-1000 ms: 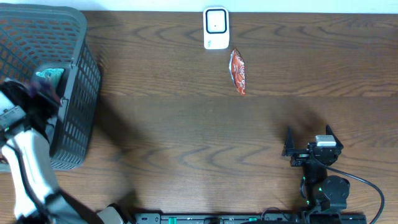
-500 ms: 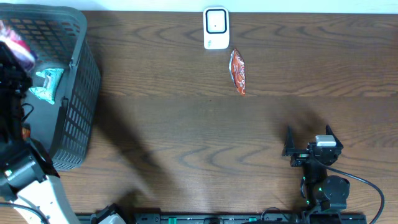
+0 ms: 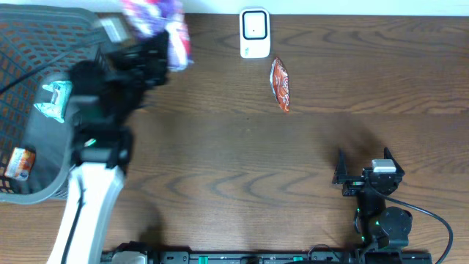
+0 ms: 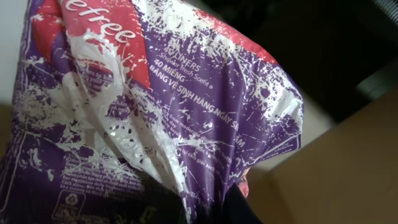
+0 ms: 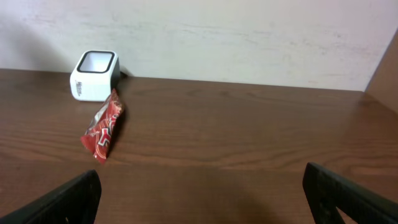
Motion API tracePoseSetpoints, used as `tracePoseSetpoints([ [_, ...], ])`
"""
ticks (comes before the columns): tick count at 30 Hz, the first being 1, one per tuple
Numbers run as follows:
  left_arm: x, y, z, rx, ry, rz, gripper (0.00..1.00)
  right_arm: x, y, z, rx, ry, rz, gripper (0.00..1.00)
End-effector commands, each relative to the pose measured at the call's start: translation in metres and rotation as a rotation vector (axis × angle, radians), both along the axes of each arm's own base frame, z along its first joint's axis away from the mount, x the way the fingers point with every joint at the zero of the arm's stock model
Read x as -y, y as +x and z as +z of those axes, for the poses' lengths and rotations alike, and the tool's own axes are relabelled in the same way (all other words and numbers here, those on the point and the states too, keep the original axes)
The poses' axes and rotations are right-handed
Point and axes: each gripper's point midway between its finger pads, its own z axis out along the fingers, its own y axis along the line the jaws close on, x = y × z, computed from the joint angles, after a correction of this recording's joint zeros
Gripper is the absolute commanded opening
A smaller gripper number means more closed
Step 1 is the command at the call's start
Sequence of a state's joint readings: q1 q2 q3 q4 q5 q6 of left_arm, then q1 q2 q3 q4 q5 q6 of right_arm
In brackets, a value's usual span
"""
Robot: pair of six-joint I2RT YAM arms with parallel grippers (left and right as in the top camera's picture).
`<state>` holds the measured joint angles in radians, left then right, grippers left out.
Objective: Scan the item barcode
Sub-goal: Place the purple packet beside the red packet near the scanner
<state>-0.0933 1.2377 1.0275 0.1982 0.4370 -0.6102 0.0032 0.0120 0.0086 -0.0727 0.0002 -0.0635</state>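
Note:
A purple, white and red plastic packet (image 3: pixel 157 26) hangs in the air just right of the basket, with my left gripper (image 3: pixel 155 50) shut on its lower edge. It fills the left wrist view (image 4: pixel 155 106), crumpled, with printed text showing and no barcode visible; my left gripper (image 4: pixel 205 208) shows only as dark shapes at the bottom. The white barcode scanner (image 3: pixel 254 33) (image 5: pixel 94 74) stands at the table's back edge, to the right of the packet. My right gripper (image 3: pixel 364 167) (image 5: pixel 202 196) rests open and empty at the front right.
A red snack packet (image 3: pixel 280 84) (image 5: pixel 102 127) lies just right of the scanner. The grey mesh basket (image 3: pixel 29 44) at the left holds a teal packet (image 3: pixel 55 99) and an orange item (image 3: pixel 20 163). A wall runs behind the scanner.
My left arm has lifted the purple packet out of the basket and swung it right, over the basket's rim toward the scanner. The right arm has not moved.

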Motion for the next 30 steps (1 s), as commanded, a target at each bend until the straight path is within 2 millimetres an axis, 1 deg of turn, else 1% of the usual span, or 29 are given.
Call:
tracePoseSetpoints([
  [1, 0.018, 0.029, -0.040, -0.064, 0.098, 0.086, 0.07, 0.003, 0.000, -0.001, 0.001, -0.013, -0.014, 0.99],
  [2, 0.029, 0.037, -0.065, -0.115, 0.124, 0.101, 0.07, 0.003, 0.000, -0.001, 0.000, -0.013, -0.014, 0.99],
  [6, 0.056, 0.050, -0.130, -0.234, 0.201, 0.116, 0.07, 0.003, 0.000, -0.001, 0.000, -0.013, -0.014, 0.99],
  [9, 0.077, 0.053, -0.169, -0.294, 0.239, 0.088, 0.07, 0.003, 0.000, -0.001, 0.000, -0.013, -0.014, 0.99],
  [12, 0.099, 0.049, -0.208, -0.359, 0.278, 0.040, 0.08, 0.003, 0.000, -0.001, 0.000, -0.013, -0.014, 0.99],
  [14, 0.110, 0.045, -0.223, -0.383, 0.296, 0.015, 0.08, 0.003, 0.000, -0.001, 0.000, -0.013, -0.014, 0.99],
  [15, 0.115, 0.043, -0.226, -0.388, 0.301, 0.005, 0.12, 0.003, 0.000, -0.001, 0.000, -0.013, -0.014, 0.99],
  [16, 0.120, 0.041, -0.228, -0.390, 0.305, -0.006, 0.22, 0.003, 0.000, -0.001, 0.000, -0.013, -0.014, 0.99],
  [17, 0.124, 0.039, -0.228, -0.389, 0.307, -0.015, 0.33, 0.003, 0.000, -0.001, 0.000, -0.013, -0.014, 0.99],
  [18, 0.130, 0.036, -0.228, -0.385, 0.308, -0.029, 0.38, 0.003, 0.000, -0.001, 0.000, -0.013, -0.014, 0.99],
  [21, 0.139, 0.031, -0.219, -0.365, 0.303, -0.047, 0.43, 0.003, 0.000, -0.001, 0.000, -0.013, -0.014, 0.99],
  [23, 0.140, 0.031, -0.205, -0.336, 0.289, -0.048, 0.43, 0.003, 0.000, -0.001, 0.000, -0.013, -0.014, 0.99],
  [25, 0.138, 0.031, -0.181, -0.288, 0.263, -0.041, 0.43, 0.003, 0.000, -0.001, 0.000, -0.013, -0.014, 0.99],
  [27, 0.129, 0.031, -0.144, -0.216, 0.222, -0.022, 0.44, 0.003, 0.000, -0.001, 0.000, -0.013, -0.014, 0.99],
  [29, 0.113, 0.029, -0.100, -0.131, 0.176, 0.010, 0.45, 0.003, 0.000, -0.001, 0.000, -0.013, -0.014, 0.99],
  [30, 0.102, 0.027, -0.078, -0.090, 0.154, 0.031, 0.45, 0.003, 0.000, -0.001, 0.000, -0.013, -0.014, 0.99],
])
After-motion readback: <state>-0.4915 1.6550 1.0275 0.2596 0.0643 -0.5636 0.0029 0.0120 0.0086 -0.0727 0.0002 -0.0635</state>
